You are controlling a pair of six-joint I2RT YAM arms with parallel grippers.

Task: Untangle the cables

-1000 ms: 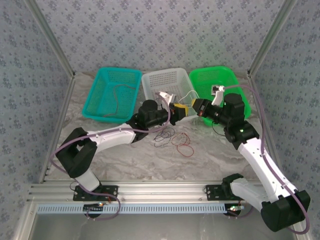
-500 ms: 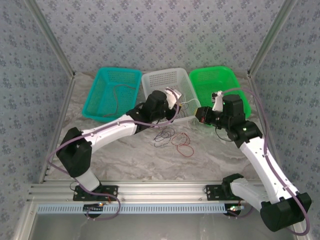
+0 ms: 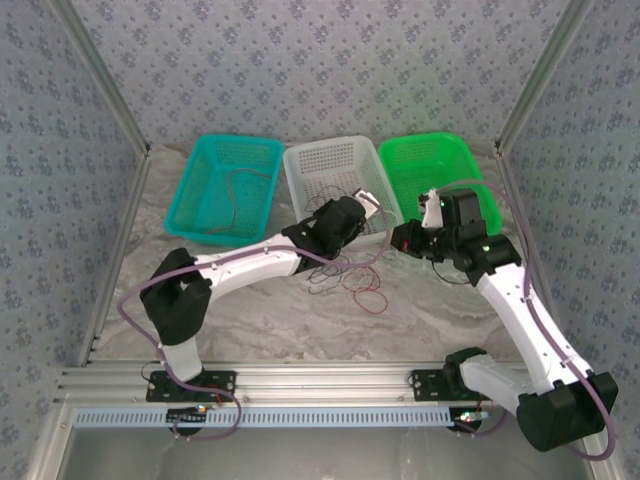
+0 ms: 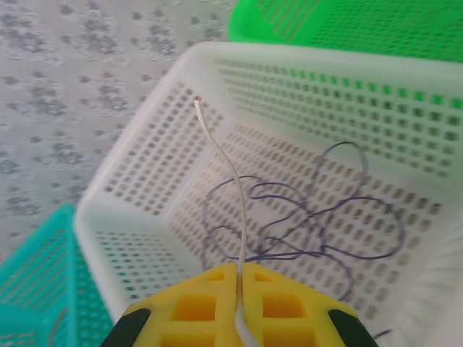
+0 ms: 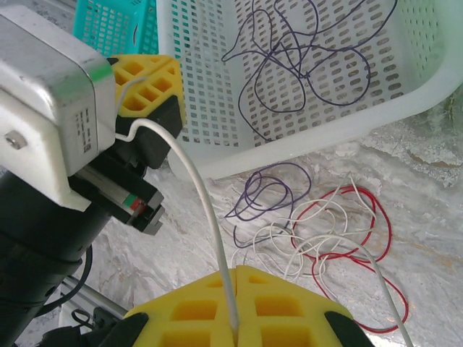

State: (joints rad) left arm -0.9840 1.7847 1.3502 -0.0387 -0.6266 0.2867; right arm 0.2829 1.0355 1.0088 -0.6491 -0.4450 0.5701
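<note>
Yellow finger pads are clamped on the same wire at both ends, basically. The left gripper [image 4: 239, 269] is pressed together on a thin white cable [image 4: 239, 195], and the short free end of it is seen poking up past the pads over the white basket [image 4: 137, 173]. That pale wire is pinched in the right gripper [image 5: 233, 272] too, jaws flat against it, and it is strung in a curve across the gap between the two. From overhead, both grippers are seen close together, the left one at the near right corner of the white basket and the right one just in front of the green basket [image 3: 425, 160]. A purple cable [image 4: 304, 217] is curled in loose loops on the floor of the white basket, apart from anything held. The rest of the bunch is found on the marbled table [image 3: 270, 320], just in front of that basket: a red cable [image 5: 389, 235] in a big loop, with white loops [image 5: 318, 217] and a small purple loop [image 5: 269, 182] tangled across it. One white strand is seen running off from the heap past the right gripper, but where it ends can't be made out. A thin wire [image 3: 240, 183] is also laid in the teal basket [image 3: 185, 195], colour hard to call.
</note>
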